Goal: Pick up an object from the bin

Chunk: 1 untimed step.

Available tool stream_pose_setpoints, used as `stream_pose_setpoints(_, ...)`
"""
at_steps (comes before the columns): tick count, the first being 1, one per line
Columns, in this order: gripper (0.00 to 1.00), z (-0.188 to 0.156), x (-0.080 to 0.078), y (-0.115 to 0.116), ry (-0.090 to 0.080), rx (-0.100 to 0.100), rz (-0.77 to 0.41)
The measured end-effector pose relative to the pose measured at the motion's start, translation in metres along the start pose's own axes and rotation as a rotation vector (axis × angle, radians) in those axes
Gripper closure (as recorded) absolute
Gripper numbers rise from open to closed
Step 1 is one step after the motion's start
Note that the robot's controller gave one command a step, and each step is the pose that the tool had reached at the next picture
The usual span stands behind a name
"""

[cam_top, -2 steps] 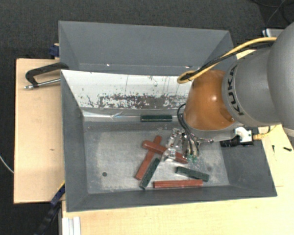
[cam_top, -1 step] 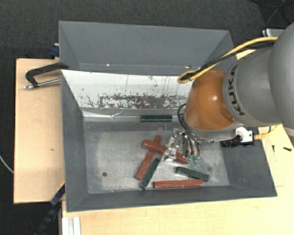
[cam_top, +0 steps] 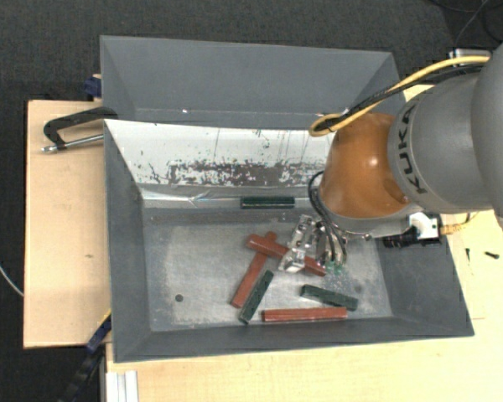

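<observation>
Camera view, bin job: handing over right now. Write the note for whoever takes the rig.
Pincer: down in the grey metal bin, right of centre; grip state cannot be told.
Things: small flat red bar under it; crossed red bars toward the bin's middle; dark green flat bar and long red bar nearer the front wall.
Done: nothing seen lifted.
Left: grasp one piece, raise it clear.

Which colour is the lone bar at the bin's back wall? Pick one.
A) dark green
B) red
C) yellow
A: the lone bar is dark green, while the red sticks lie further forward, by the gripper.
</observation>
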<state>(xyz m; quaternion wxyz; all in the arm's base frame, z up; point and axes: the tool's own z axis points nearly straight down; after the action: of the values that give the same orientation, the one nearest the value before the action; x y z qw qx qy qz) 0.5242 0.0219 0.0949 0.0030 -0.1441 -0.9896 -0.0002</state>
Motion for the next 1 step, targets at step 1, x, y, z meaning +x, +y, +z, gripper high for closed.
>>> stream_pose_setpoints(1,1.0,-0.0184,-0.0023,0.0007,-0.011,-0.003,-0.001)
